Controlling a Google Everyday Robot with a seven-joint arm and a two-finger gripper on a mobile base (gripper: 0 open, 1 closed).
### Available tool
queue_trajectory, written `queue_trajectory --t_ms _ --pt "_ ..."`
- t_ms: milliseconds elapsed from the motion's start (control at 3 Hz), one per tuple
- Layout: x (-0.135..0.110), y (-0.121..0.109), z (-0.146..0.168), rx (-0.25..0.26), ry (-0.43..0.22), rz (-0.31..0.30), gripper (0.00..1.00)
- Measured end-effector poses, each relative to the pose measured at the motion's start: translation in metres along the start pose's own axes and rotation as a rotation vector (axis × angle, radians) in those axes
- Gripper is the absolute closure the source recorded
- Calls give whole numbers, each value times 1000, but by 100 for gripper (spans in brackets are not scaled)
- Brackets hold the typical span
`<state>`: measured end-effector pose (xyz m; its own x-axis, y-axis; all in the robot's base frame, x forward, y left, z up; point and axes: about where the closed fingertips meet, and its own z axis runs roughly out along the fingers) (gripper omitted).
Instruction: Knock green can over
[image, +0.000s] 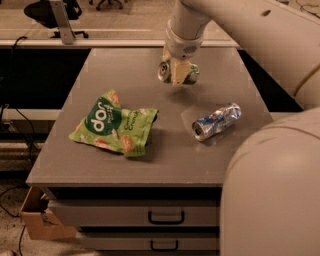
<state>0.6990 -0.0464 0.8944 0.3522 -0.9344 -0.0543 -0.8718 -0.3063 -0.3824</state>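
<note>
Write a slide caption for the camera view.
Gripper holds small green aluminium drink can sideways above grey table, near green snack bag and crushed blue-and-silver can.

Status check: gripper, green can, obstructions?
Gripper over table's far side, shut on small green aluminium can, held sideways. Crushed blue-silver can, green snack bag lie nearer, apart.

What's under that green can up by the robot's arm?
Only bare table and a dark shadow. The green can hangs sideways in the gripper, shut on it. One finger covers the can's middle.
</note>
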Motion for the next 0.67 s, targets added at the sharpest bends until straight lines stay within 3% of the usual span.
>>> queue_trajectory --t_ms 333,667 --pt "-3 30 10 -173 54 -99 100" --pt "-3 38 11 -208 58 -106 83"
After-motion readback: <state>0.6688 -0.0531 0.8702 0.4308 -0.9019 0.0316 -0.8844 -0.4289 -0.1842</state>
